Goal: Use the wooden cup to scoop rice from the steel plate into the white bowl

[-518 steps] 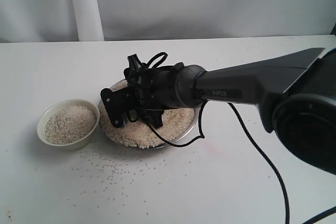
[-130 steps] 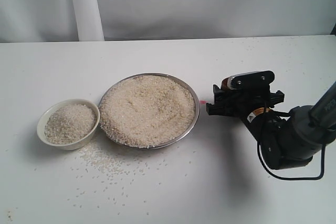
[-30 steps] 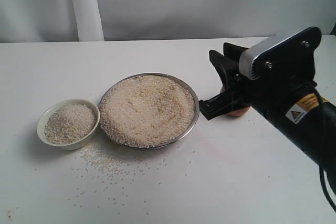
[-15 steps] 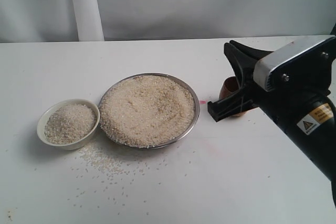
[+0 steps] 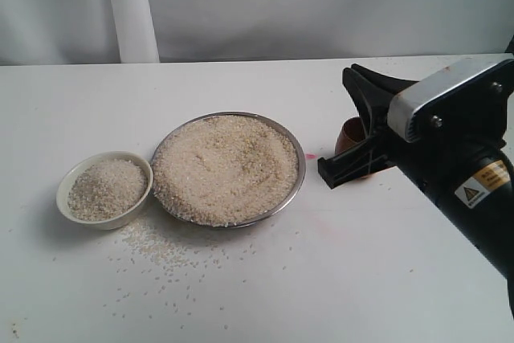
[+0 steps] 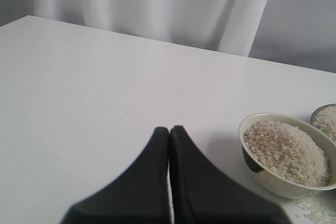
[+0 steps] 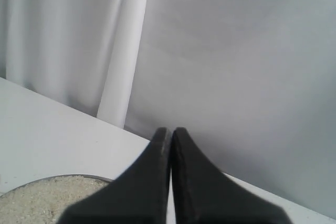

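Note:
The steel plate (image 5: 299, 176) sits mid-table, heaped with rice (image 5: 225, 165). Left of it stands the white bowl (image 5: 122, 214), also full of rice (image 5: 104, 188). The wooden cup (image 5: 350, 136) stands on the table right of the plate, mostly hidden behind my right gripper (image 5: 349, 75). That gripper is raised, tilted upward and shut on nothing (image 7: 169, 129); the plate's rim (image 7: 79, 177) shows below it. My left gripper (image 6: 169, 128) is shut and empty over bare table beside the white bowl (image 6: 262, 174). It does not show in the exterior view.
Loose grains (image 5: 169, 251) are scattered on the white table in front of the bowl and plate. A white curtain (image 5: 128, 6) hangs behind the table's far edge. The right arm's bulky body (image 5: 466, 174) fills the right side.
Over the last second my right gripper stayed in place, and its jaws closed. The cup stays on the table. Bowl, plate and rice are unchanged.

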`<state>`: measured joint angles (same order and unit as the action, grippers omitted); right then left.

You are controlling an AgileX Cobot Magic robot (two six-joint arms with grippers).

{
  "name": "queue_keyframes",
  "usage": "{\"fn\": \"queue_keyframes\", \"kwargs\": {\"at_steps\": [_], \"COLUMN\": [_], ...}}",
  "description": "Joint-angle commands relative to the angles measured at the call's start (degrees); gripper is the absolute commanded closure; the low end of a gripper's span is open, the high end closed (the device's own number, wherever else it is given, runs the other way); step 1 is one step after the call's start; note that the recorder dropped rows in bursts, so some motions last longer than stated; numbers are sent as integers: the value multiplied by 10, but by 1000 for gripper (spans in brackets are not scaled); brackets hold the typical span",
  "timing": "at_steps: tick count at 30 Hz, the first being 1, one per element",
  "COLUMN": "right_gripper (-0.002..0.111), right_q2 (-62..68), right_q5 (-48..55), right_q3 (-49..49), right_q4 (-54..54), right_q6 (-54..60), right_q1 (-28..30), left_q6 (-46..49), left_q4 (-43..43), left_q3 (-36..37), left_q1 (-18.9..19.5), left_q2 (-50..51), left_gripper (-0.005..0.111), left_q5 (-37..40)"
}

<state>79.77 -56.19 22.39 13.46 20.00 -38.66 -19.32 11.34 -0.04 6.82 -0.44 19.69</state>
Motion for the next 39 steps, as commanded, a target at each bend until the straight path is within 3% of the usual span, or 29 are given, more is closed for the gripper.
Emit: {"fn": "queue_keyframes", "kwargs": {"at_steps": [1,6,12,15,20,26,34,39], "right_gripper": [108,108,108,108,108,108,108,108], "right_q2": [-3,-39,-203,-306,-435,-508,-477,-448], "right_q5": [-4,51,331,401,423,435,434,433], "right_q3": [-2,-2,-2,-2,-2,-2,-2,-2], "right_q4": [0,22,21,19,19,20,22,78], "right_q6": [6,2,1,1,19,69,70,70], "right_q1": [-1,-2,-1,-1,2,46,62,62], "left_q6": [-1,-1,-1,-1,-1,-1,-1,-1], "left_q4": [-3,-3,-1,-1,-1,-1,-1,-1], "left_q3": [0,0,0,0,0,0,0,0], "left_q1": [-1,-1,-1,-1,-1,-1,-1,-1], "left_q2": [4,4,4,4,4,4,4,4], "left_gripper": [107,107,107,107,107,107,107,107], "left_q5": [-4,-4,-4,-4,-4,-4,-4,-4]}}
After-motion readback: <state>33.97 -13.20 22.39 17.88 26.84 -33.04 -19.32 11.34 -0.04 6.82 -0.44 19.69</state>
